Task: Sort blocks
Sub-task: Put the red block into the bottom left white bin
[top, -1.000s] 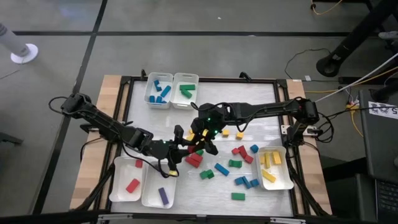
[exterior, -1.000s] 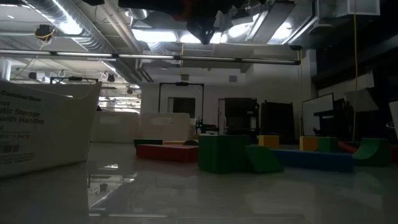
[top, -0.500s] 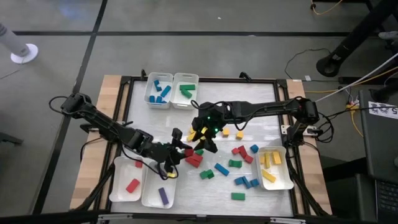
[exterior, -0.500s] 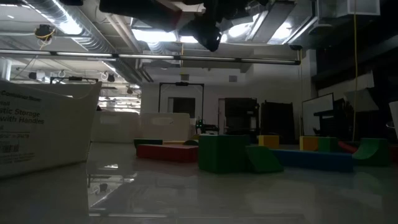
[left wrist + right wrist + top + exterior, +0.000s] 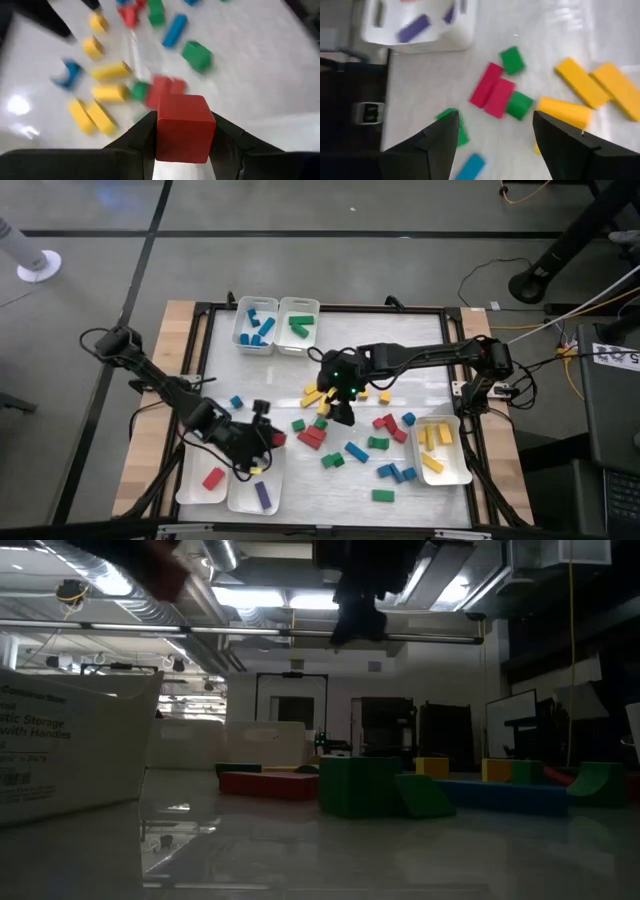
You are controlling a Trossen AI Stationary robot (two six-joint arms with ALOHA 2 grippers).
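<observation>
Writing on the white tray [image 5: 70, 745] is reading "Storage with Handles". Beside it, we are seeing the left gripper [image 5: 182, 137] pinching a red cube [image 5: 184, 127], the right gripper [image 5: 495, 135] spreading empty.

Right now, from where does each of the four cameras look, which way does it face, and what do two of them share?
High view: above the table, facing straight down; shows both arms, blocks, trays.
Low view: at table height, facing level into the room; an arm hangs dark at the top.
Left wrist view: on the left arm, facing the table; its fingers hold a red cube.
Right wrist view: on the right arm, facing down; its open fingers frame two red bars.
Shared: both wrist views show the yellow bars; the high view shows them too.
</observation>
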